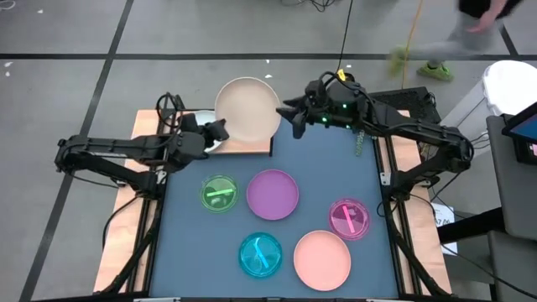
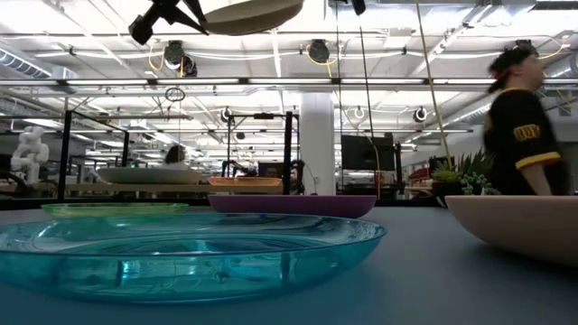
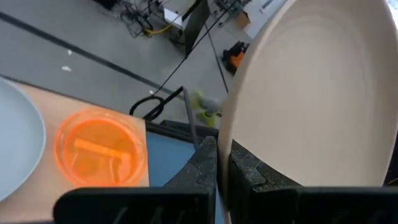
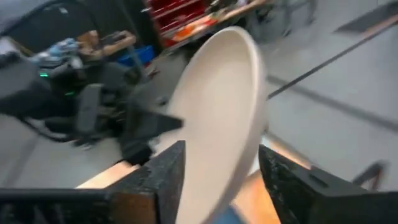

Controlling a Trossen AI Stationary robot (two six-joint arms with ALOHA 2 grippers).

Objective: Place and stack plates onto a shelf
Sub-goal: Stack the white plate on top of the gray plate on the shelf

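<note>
Here the left gripper (image 3: 222, 163) jaws pinch the smooth, round cream plate (image 1: 247, 110).

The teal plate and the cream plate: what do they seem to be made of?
The teal plate looks like clear tinted plastic with a glossy finish: the table shows through it and its rim catches highlights. The cream plate, held at its rim by the left end effector, looks opaque and matte, probably plastic too, though ceramic cannot be ruled out.

Beyond my table: a person (image 2: 522, 122) in black and yellow, a potted plant (image 2: 459, 178), a white robot figure (image 2: 29, 152).
</note>
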